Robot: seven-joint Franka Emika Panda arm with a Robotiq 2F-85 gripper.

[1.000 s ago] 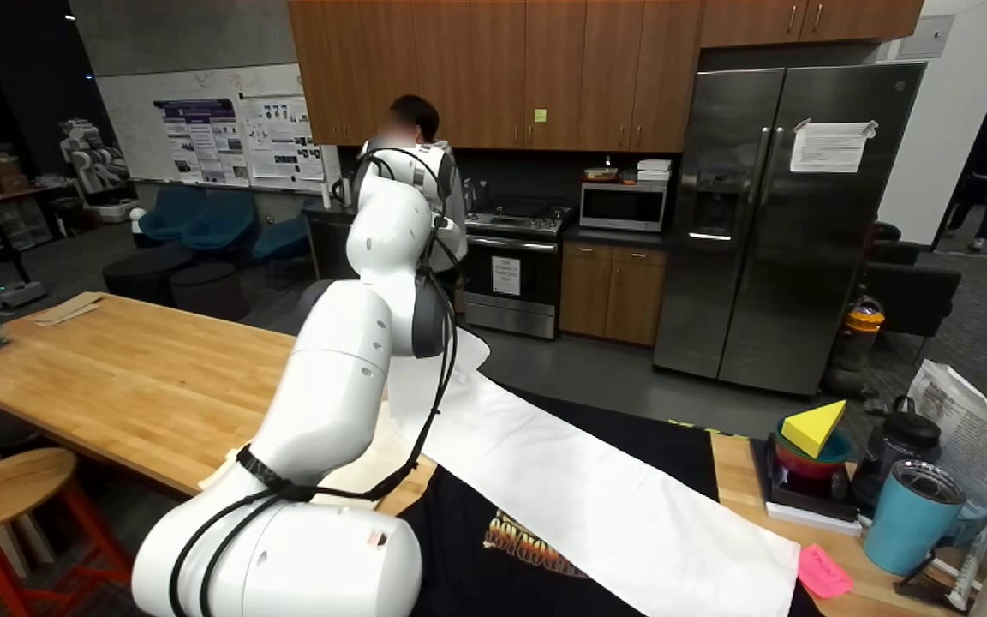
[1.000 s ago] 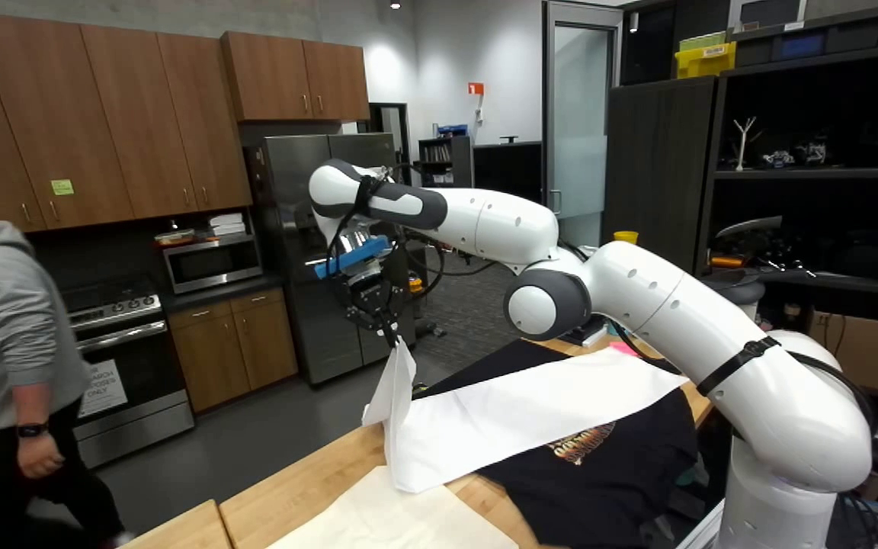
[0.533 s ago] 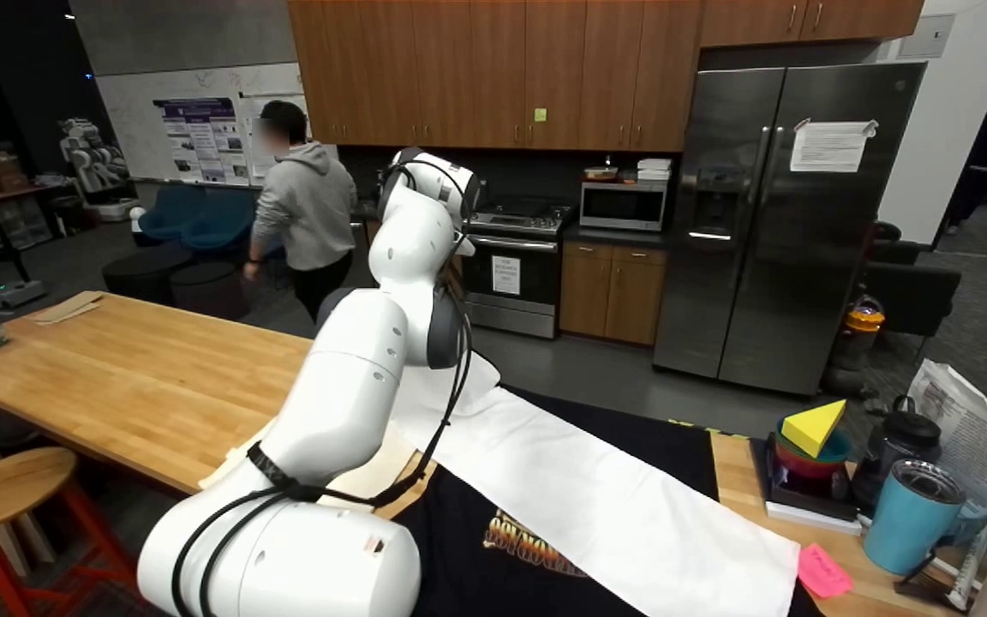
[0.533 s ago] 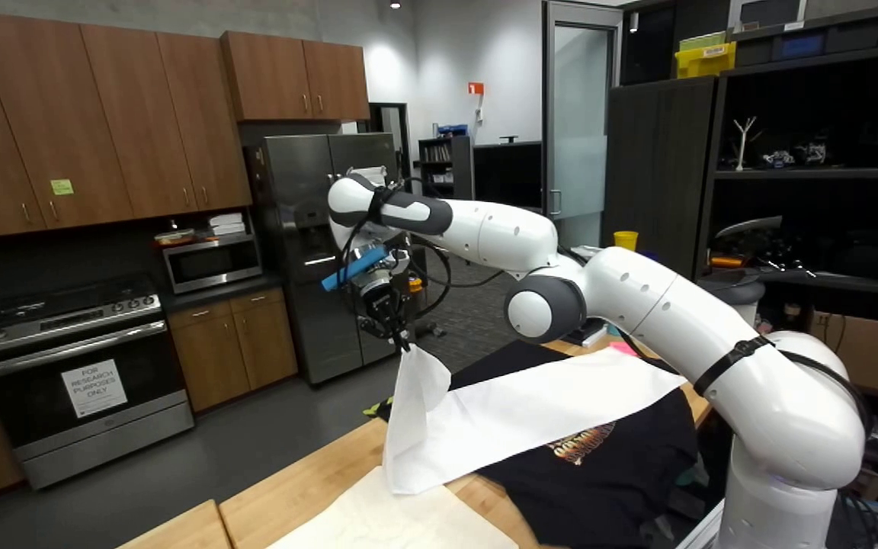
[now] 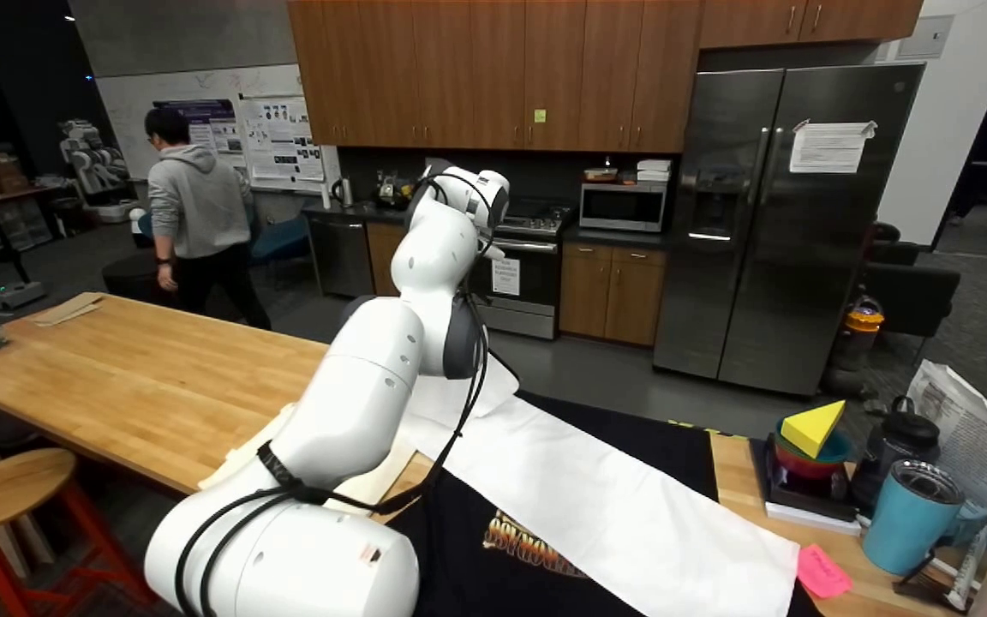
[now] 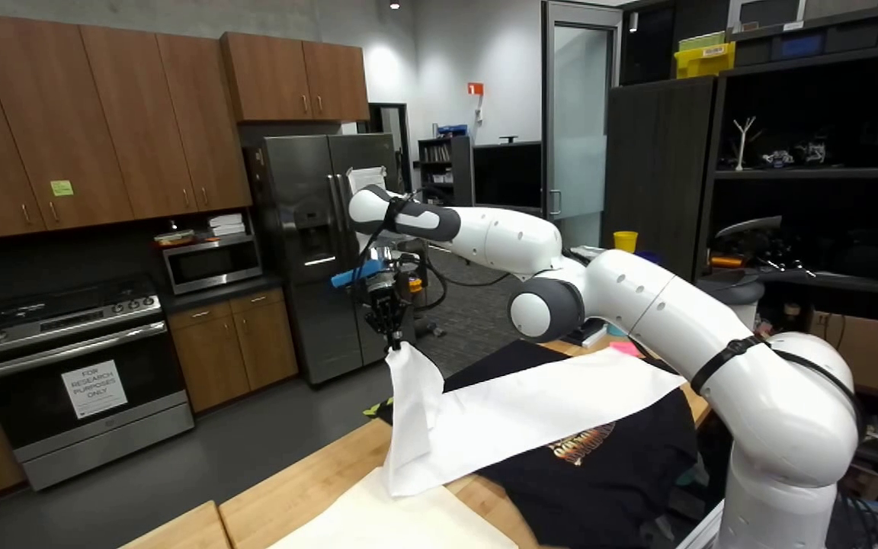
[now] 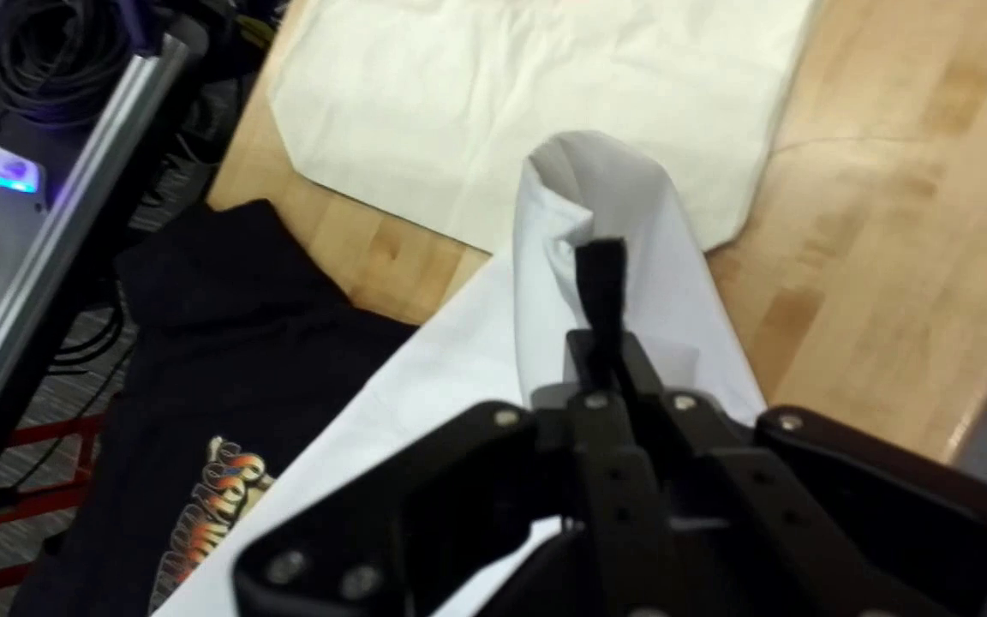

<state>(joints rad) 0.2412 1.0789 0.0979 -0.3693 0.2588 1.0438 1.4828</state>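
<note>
White, band-shaped cloth crosses the lower centre in an exterior view; fingers of a jointed black gripper clamp its raised end.

Robot arm in an exterior view, rising from its base at the lower right; upper arm slanting up leftward to a bent elbow right of centre; forearm extending toward the left; gripper pointing downward below the wrist; in the wrist view, fingers pressed together just right of centre, tips toward the top.
</note>
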